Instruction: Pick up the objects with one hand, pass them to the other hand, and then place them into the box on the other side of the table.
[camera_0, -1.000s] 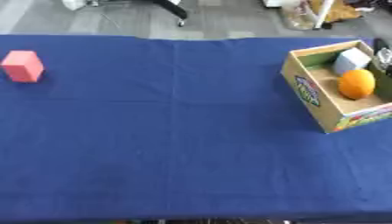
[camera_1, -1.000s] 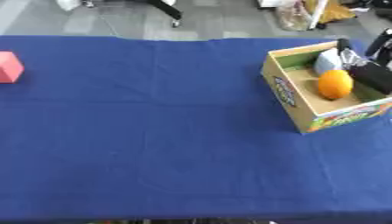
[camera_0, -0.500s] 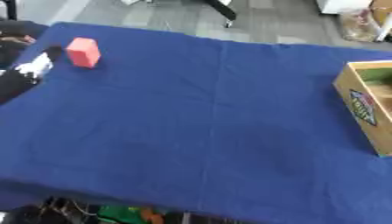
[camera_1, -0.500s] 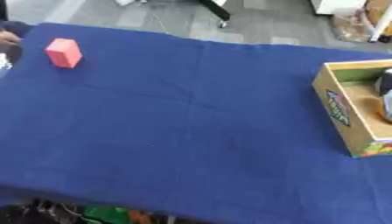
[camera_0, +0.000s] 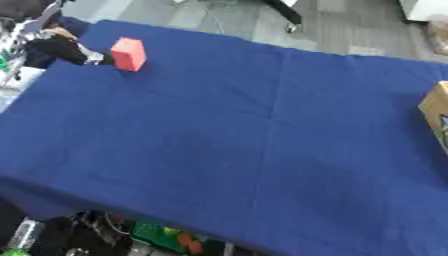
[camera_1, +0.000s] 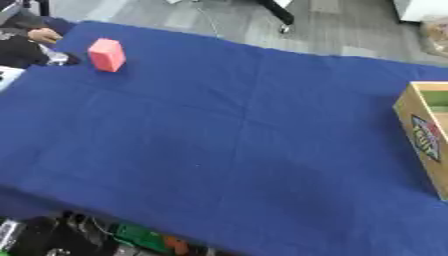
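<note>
Box (camera_1: 423, 140) at rt edge, contents hidden; pink block (camera_1: 107, 55) far-left.

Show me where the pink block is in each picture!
Left eye view: the pink block sits near the top left, on the blue cloth, just right of the left robot hand.
Right eye view: same block, top left too, a bit further left and higher.
Shared landmark: the cardboard box at the right edge; the left eye view shows only a sliver of it.

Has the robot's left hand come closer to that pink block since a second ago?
Yes. The left hand now sits just left of the pink block; a second ago it wasn't in view.
</note>
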